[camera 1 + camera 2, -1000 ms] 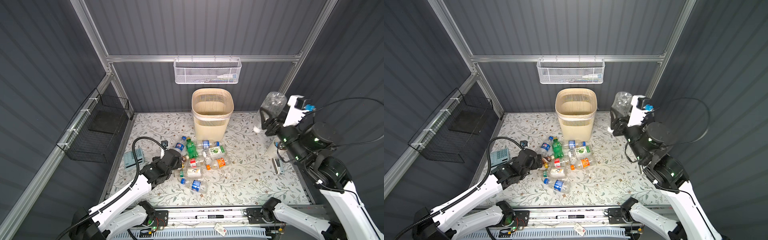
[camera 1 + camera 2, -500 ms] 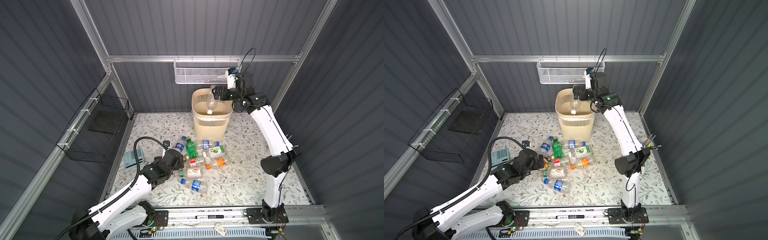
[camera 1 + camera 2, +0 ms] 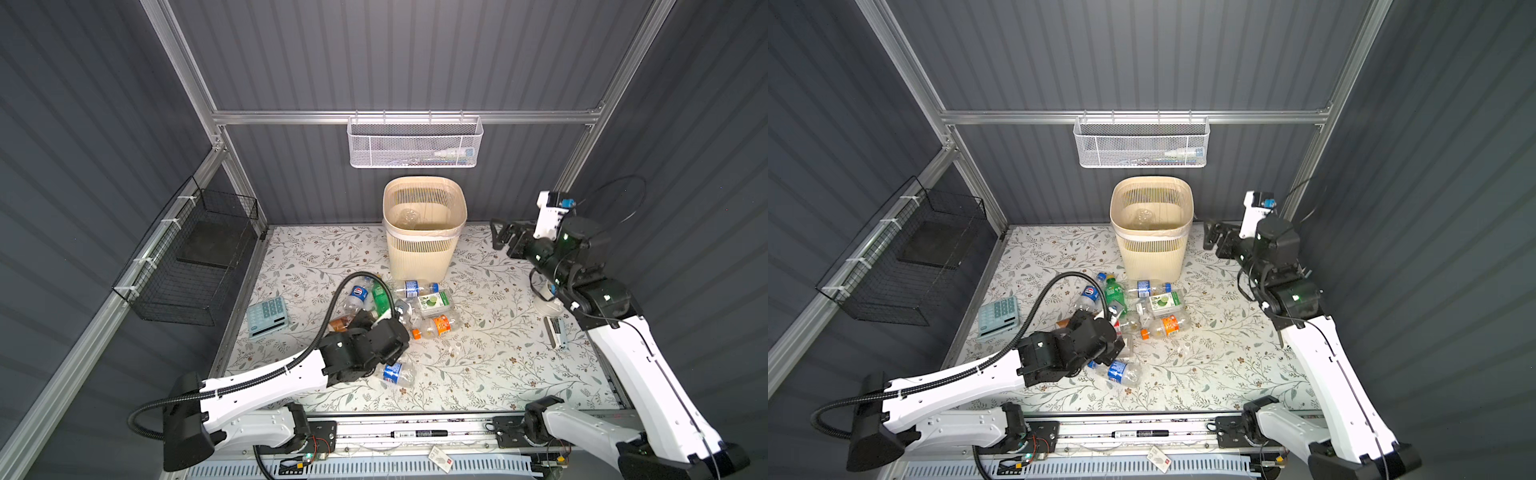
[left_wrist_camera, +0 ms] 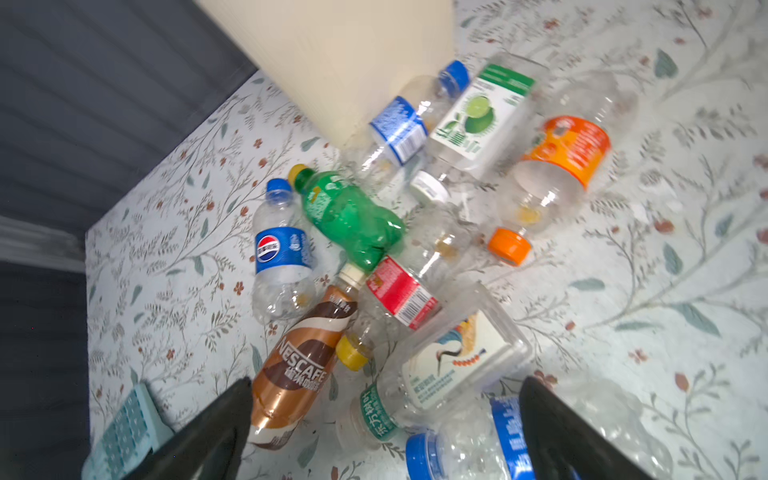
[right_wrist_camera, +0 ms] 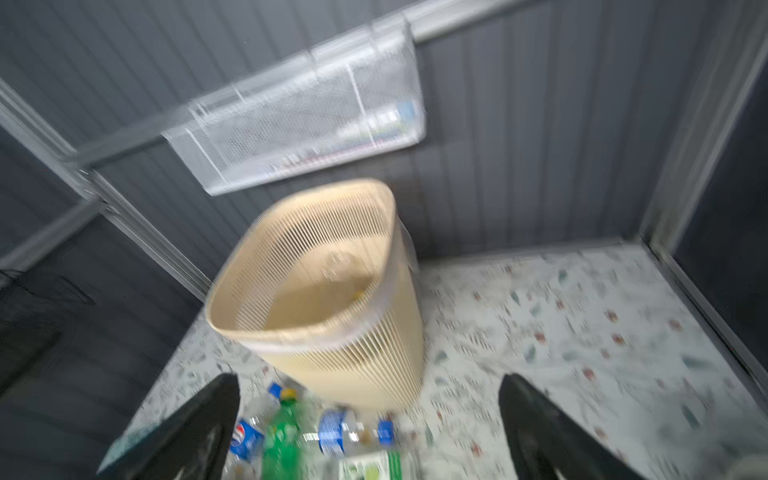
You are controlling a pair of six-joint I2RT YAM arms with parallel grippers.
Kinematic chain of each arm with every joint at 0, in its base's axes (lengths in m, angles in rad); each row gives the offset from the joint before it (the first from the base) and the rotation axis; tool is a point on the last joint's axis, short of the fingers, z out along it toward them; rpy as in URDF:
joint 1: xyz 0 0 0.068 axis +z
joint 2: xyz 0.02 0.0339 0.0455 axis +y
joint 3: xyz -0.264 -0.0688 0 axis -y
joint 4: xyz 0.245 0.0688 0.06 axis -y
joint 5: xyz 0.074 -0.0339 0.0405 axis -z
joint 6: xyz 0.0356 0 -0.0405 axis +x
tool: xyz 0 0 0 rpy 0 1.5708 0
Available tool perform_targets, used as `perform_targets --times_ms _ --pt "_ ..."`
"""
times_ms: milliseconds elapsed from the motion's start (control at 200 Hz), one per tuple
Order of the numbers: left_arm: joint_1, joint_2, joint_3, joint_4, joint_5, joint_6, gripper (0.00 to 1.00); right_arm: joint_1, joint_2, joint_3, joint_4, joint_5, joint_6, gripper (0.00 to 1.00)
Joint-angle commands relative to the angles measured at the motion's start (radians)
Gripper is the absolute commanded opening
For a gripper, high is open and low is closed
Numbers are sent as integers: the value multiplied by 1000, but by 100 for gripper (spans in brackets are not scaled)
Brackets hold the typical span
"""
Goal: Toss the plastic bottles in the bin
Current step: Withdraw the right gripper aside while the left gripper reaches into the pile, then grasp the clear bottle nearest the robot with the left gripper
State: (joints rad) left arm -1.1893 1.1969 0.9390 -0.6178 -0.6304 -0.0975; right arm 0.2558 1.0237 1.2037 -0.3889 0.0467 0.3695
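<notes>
- plastic bottles (image 3: 432, 301): heaped lying down on the floor just in front of the bin (image 3: 419, 253). Mostly clear crinkly plastic, some squashed. One more clear bottle (image 3: 409, 216) is inside the bin.
- the bin is tall beige plastic w/ thin vertical slats, a rounded-square rim and a clear liner folded over the edge.
- left wrist cam shows label detail the top views don't: crumpled green bottle (image 4: 349, 216) w/ yellow cap, brown-sleeved coffee bottle (image 4: 295, 365), orange-label bottle (image 4: 561, 166) w/ orange cap, blue cola bottle (image 4: 282, 257).
- left gripper (image 4: 385, 381): low over the near side of the heap, black fingers spread wide, pinching nothing.
- right gripper (image 5: 370, 378): raised, right of the bin and apart from it, fingers spread, nothing btwn them. That wrist view is blurry.
- only the top views get the marker (image 3: 417, 433) on the front rail.
- floor is a white mat (image 3: 478, 357) w/ leafy floral print. A pale blue calculator (image 3: 267, 316) lies left of the heap.
- room: dark grey ribbed panels, aluminium frame. A white mesh basket (image 3: 415, 147) hangs on the back rail above the bin, and a black wire basket (image 3: 195, 266) hangs on the left wall.
</notes>
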Motion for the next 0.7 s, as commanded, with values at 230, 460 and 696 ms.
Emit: perform_targets --times_ms 230,460,696 --pt "-91 147 55 -178 248 378 100 -161 -242 -423 -46 -62 121 99" --pt "-102 215 48 -190 326 403 98 -215 -286 -494 -58 -81 142 99" --pt "-102 275 38 -148 360 424 95 -234 -285 -525 -65 -94 145 99"
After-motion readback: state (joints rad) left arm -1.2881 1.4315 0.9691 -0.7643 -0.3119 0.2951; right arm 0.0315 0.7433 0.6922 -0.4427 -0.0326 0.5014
